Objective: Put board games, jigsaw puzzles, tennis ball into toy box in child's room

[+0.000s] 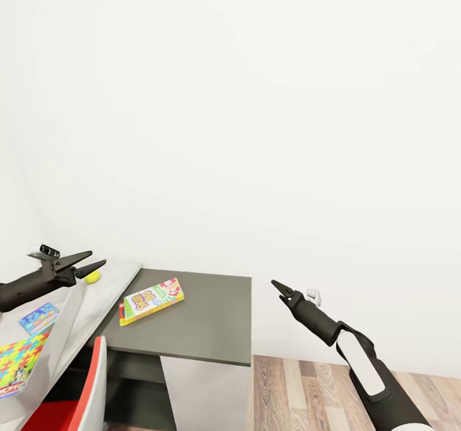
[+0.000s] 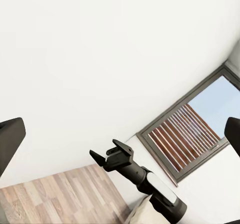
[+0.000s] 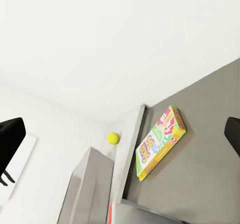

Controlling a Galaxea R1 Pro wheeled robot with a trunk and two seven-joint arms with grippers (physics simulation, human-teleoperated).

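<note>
At the far left of the head view, a jigsaw puzzle (image 1: 18, 358) of bright interlocking pieces lies in the toy box on the white table (image 1: 102, 290), overlapping a printed box whose edge peeks out below it (probably a board game, though too little shows to be sure). Just above it sits a small blue-covered flat item (image 1: 39, 317), perhaps another game or puzzle; I cannot tell which. The left gripper (image 1: 89, 262) hangs above this end of the table with its fingers spread and nothing between them. Just beyond its tips the yellow tennis ball (image 1: 93, 276) rests on the tabletop near the wall.

Further right, a board game (image 1: 152, 300) with a green edge and yellow-red cover lies flat on the dark grey top of the low cabinet (image 1: 205, 328), apart from everything else; the right wrist view shows it too (image 3: 159, 143). At the right, the right gripper (image 1: 278, 285) is held out over the wooden floor, empty, its dark fingers standing wide apart in its own wrist view.

The toy box can be seen here. Judging from this, the sorting looks well under way: some toys are in the box, others still loose, and neither arm carries one.
</note>
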